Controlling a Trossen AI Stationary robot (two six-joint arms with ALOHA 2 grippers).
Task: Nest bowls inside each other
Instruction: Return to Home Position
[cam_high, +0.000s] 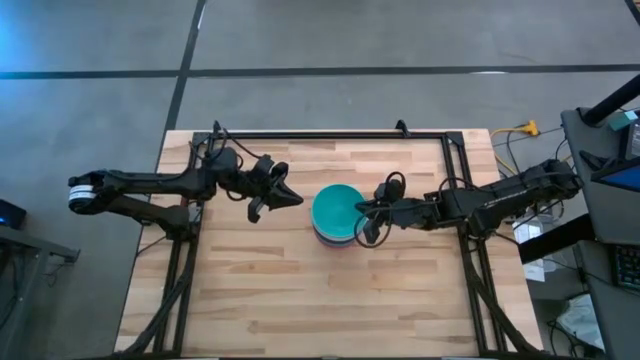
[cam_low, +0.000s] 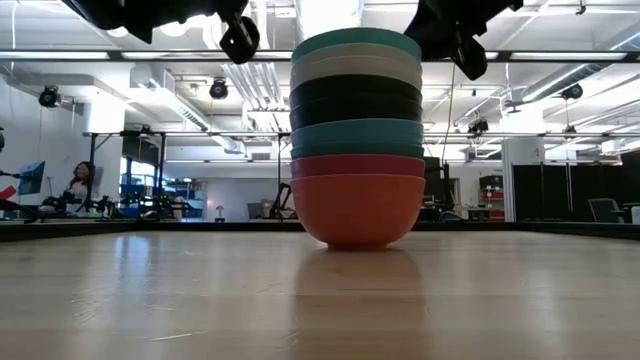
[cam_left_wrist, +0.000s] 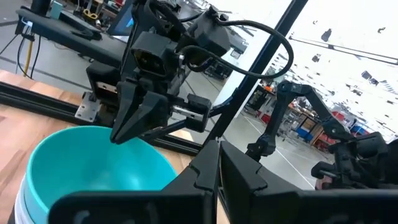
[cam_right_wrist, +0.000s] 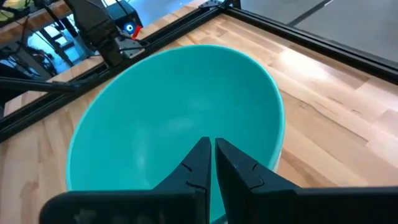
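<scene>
Nearest us in the low view is the wooden table (cam_low: 150, 310), pale planks with a soft sheen. About mid-table stands the stack of bowls (cam_low: 356, 140), all nested. An orange-red bowl (cam_low: 357, 210) sits at the base, then come a darker red rim, teal, black and white, with a teal bowl (cam_low: 355, 40) on top. They are smooth, round, thin-walled plastic, and we judge them light and easy to tip.

The right gripper (cam_high: 362, 213) hangs just beside and above the top rim, its jaws pressed almost together and pinching nothing. The left gripper (cam_high: 288, 197) hovers a little off the stack's other side, jaws likewise closed and empty.

The nesting looks complete. To go home, we would lift each arm upward first and only then draw it back. This matters most for the right arm, so that no finger clips the rim and shoves the tall stack. Beyond the table, a person (cam_low: 78, 182) sits in the room.
</scene>
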